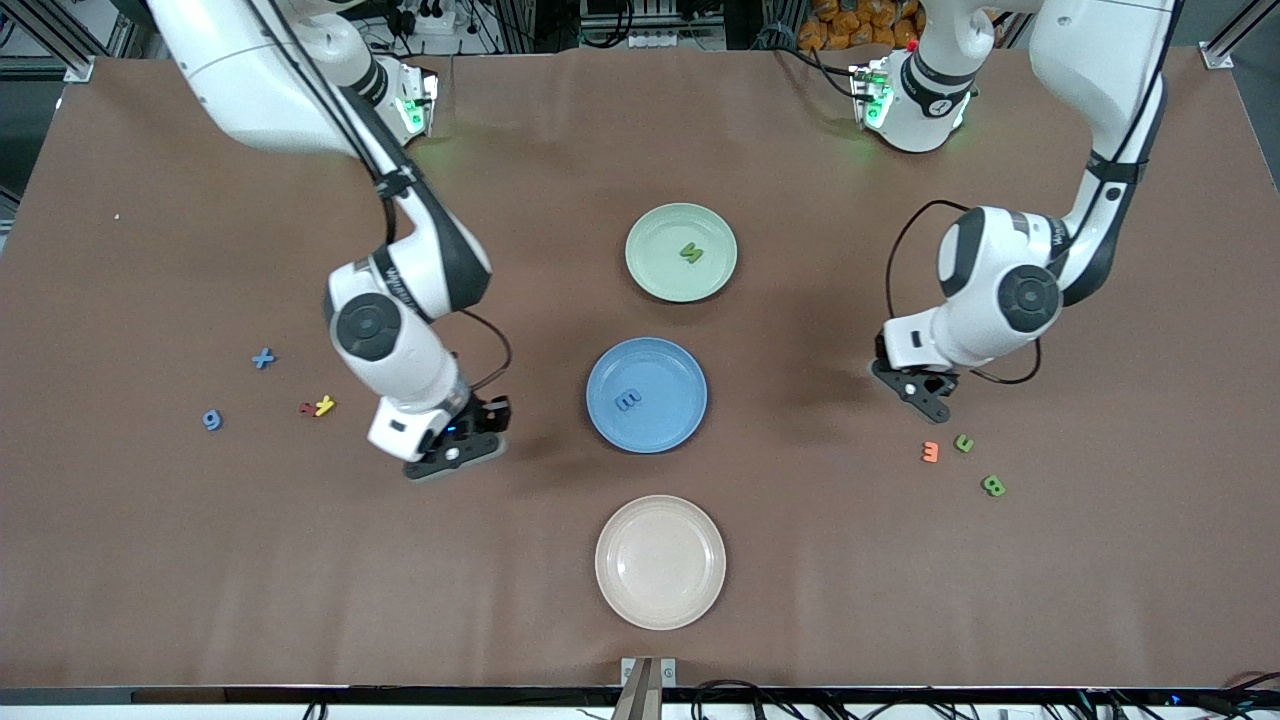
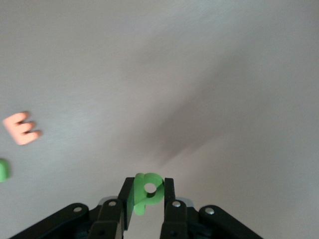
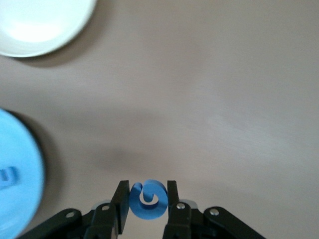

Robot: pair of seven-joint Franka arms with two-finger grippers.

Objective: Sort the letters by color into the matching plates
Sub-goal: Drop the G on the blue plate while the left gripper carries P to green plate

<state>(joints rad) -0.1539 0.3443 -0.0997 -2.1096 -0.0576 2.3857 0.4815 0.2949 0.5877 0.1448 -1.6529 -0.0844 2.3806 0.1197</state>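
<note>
Letters are already clamped in both grippers, and that is where the risk sits. The left gripper (image 2: pixel 148 199), over bare table toward the left arm's end, has its jaws narrowed on a green letter (image 2: pixel 147 191) that stands between the pads with its body barely reaching past the tips — a hold on soft foam, so a quick swing toward the mint green plate (image 1: pixel 655 275) could twist it loose. The right gripper (image 3: pixel 146 204), over the table beside the blue plate (image 1: pixel 675 425), pinches a blue letter (image 3: pixel 147 200) the same way, gripped at its sides and about level with the tips of the pads; it could squirm out or drop short of the rim.

Just outside the left jaws lie an orange letter (image 2: pixel 22 128) and another green piece (image 2: pixel 2 170) on the cloth, near enough that a low pass might scatter them. Out from the right jaws, the cream plate (image 3: pixel 60 30) lies about as close as the blue one — a wrong drop there is the likelier slip.

One green letter (image 1: pixel 691 253) rests in the mint plate and one blue letter (image 1: pixel 628 400) in the blue plate; others wait on the table.
</note>
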